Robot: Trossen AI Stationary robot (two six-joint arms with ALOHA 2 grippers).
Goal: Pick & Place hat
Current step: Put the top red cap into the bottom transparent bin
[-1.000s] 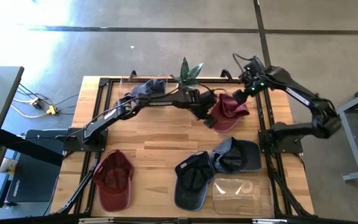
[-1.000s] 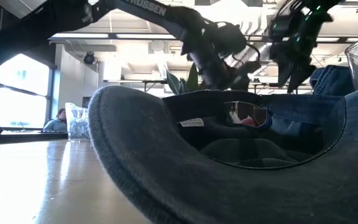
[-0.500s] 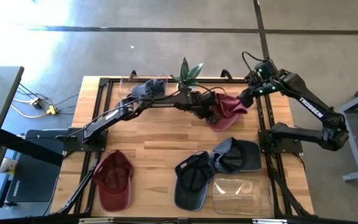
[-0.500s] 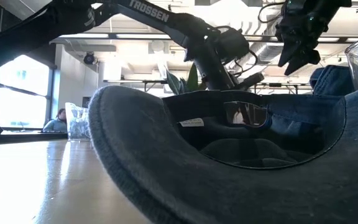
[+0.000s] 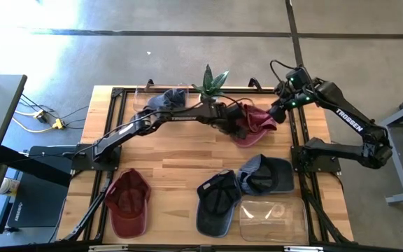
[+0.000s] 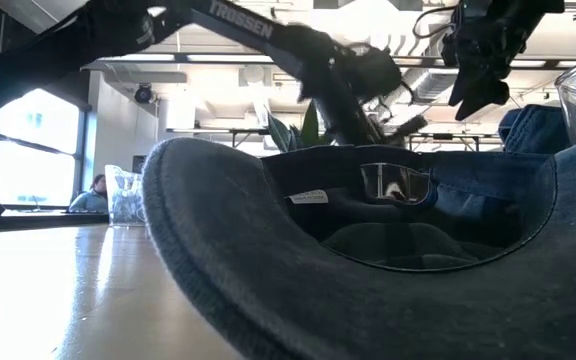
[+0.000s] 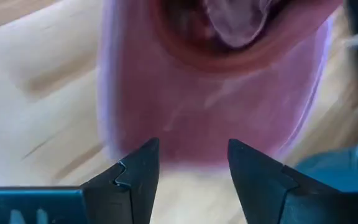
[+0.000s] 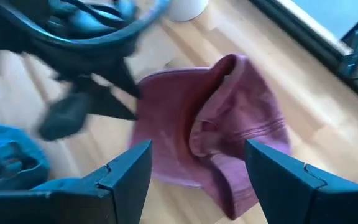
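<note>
A maroon hat [image 5: 256,126] lies upside down on the wooden table at the far right, its hollow facing up; it also shows in the left wrist view [image 7: 210,93] and the right wrist view [image 8: 210,137]. My left gripper [image 5: 238,126] is open at the hat's left edge, low over the table, with the brim's edge [image 7: 191,158] in front of its gap [image 7: 191,149]. My right gripper [image 5: 277,114] is open and empty, above the hat's right side [image 8: 197,149], high in the low view [image 6: 478,85]. My left gripper stands with its open fingers [image 7: 138,168] on either side of the brim's edge [image 7: 191,158], coming steeply down from the table's left. I cannot tell whether the fingers touch the brim.
A blue hat [image 5: 166,99] and a potted plant [image 5: 212,82] stand at the far edge. A red hat [image 5: 128,203], a dark navy hat [image 5: 215,199], a blue-grey hat [image 5: 264,175] and a clear container [image 5: 271,213] lie along the near edge.
My right gripper has risen from the maroon hat and drawn back toward the table's right edge. My left gripper has barely moved, staying at the hat's brim. The hat has settled flatter on the table.
</note>
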